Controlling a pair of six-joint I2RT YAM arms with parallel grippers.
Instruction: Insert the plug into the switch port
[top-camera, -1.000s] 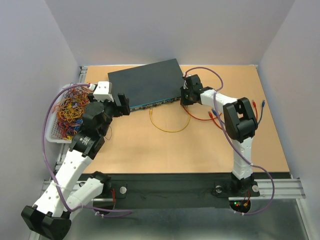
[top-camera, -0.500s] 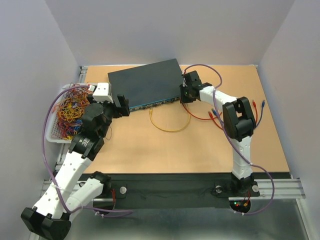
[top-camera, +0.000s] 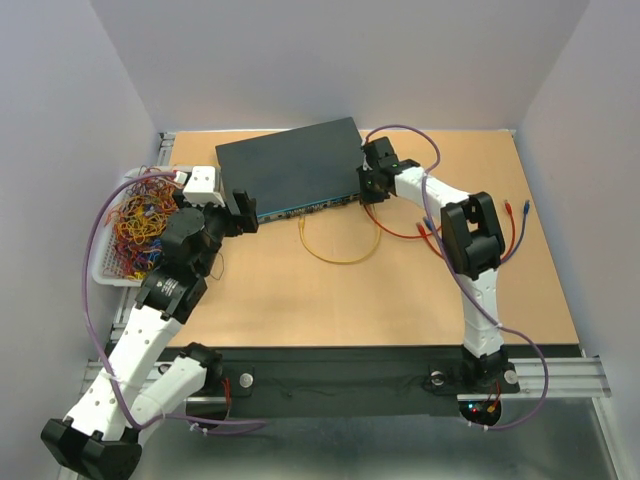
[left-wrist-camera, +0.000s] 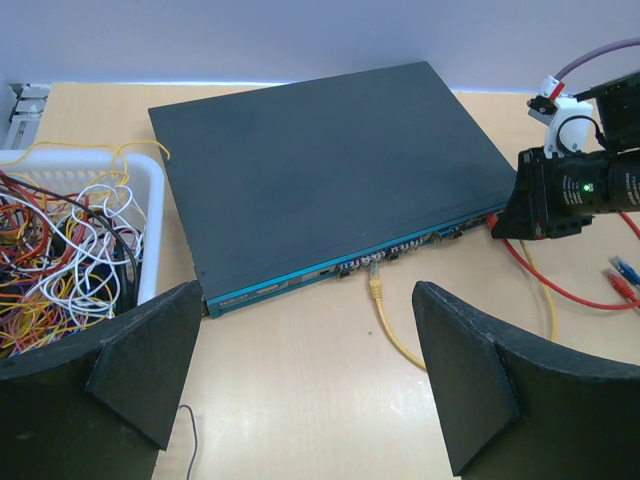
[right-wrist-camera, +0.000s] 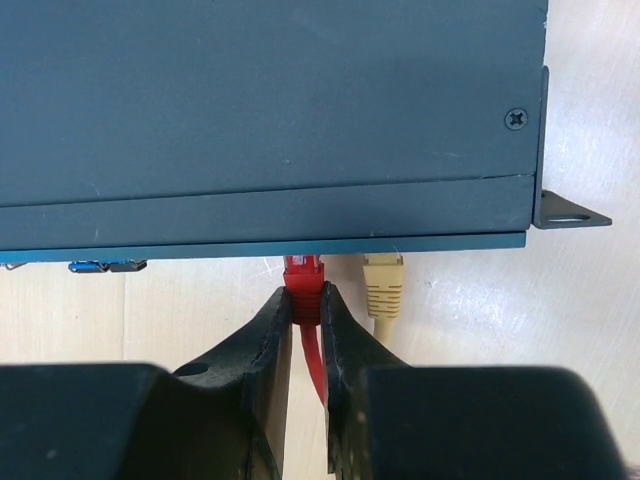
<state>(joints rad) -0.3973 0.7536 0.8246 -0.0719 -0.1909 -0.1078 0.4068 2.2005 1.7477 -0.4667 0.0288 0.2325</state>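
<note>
The switch (top-camera: 290, 168) is a flat dark blue-grey box at the back of the table, its socket row facing the arms; it also shows in the left wrist view (left-wrist-camera: 320, 170) and the right wrist view (right-wrist-camera: 270, 110). My right gripper (right-wrist-camera: 305, 305) is shut on a red plug (right-wrist-camera: 304, 277), whose tip is at the switch's front edge. A yellow plug (right-wrist-camera: 383, 283) sits in the socket just to its right. My left gripper (left-wrist-camera: 300, 390) is open and empty at the switch's left front corner. The yellow cable's other plug (left-wrist-camera: 376, 289) sits in the socket row.
A white wire basket (top-camera: 108, 262) full of tangled cables stands at the left. A yellow cable loop (top-camera: 340, 250) lies in front of the switch. Red and blue cables (top-camera: 510, 215) lie at the right. A purple cable (top-camera: 410, 140) arcs over the right wrist.
The right gripper has moved a little further back along the switch's right front corner with the red plug. The left arm has barely moved.
</note>
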